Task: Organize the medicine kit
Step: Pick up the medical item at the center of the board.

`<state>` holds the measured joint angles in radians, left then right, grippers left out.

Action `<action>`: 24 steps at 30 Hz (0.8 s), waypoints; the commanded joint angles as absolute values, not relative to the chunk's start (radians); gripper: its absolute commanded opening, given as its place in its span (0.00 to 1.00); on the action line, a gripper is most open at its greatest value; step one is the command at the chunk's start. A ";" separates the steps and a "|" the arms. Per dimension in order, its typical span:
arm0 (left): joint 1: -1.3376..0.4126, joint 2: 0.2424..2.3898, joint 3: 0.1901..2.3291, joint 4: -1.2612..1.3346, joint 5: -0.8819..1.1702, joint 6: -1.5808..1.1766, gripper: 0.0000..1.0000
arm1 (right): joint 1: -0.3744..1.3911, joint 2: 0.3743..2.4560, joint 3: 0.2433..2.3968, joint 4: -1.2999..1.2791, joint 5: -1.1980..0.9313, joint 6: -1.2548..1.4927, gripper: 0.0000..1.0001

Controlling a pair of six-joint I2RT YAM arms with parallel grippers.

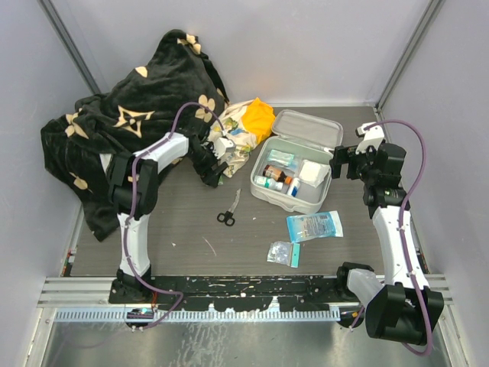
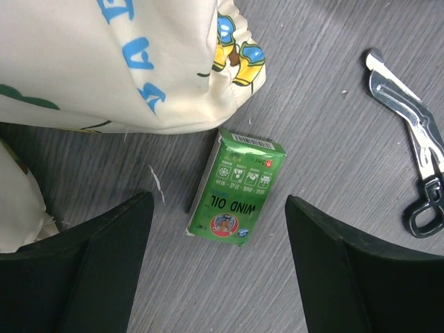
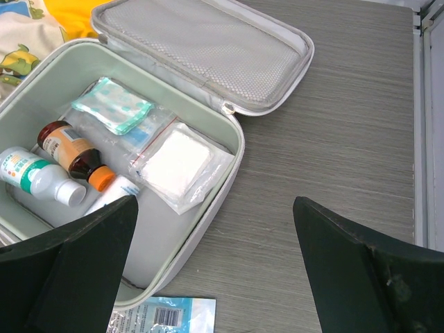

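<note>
Left gripper (image 1: 212, 172) jaws apart, empty, left of pale grey rounded zip-up medicine kit (image 1: 284, 203); right gripper (image 1: 336, 162) spread wide at kit's right rim | left wrist: small green cardboard box (image 2: 236, 187) between fingers (image 2: 90, 277); kit out of frame | right wrist: kit's mesh-lined lid (image 3: 208, 48) open; shell probably stiff, light; grip the rim; kit's near-left corner hidden behind finger.

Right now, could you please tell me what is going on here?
Two robot arms are organizing a pale grey zip medicine kit, lying open with bottles and packets inside. The left gripper hovers open over a small green Wind Oil box; the right gripper hangs open, empty, by the kit's edge.
</note>
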<state>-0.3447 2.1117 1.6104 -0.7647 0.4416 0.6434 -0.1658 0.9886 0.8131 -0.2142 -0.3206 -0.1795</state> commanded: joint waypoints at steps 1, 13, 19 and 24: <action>-0.344 2.124 1.641 -0.793 0.462 0.711 0.74 | -0.169 0.992 0.815 -0.193 -0.333 -0.189 1.00; -0.385 2.056 1.481 -0.687 0.375 0.765 0.48 | -0.169 1.008 0.819 -0.203 -0.344 -0.193 1.00; -0.398 1.991 1.441 -0.659 0.367 0.739 0.31 | -0.169 1.007 0.821 -0.202 -0.348 -0.192 1.00; -0.404 1.906 1.417 -0.633 0.391 0.697 0.23 | -0.169 1.007 0.822 -0.204 -0.353 -0.192 1.00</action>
<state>-0.3943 2.0052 1.4315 -0.6456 0.3695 0.7372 -0.1658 1.0111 0.8131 -0.2188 -0.3363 -0.1818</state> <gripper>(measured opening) 0.360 0.999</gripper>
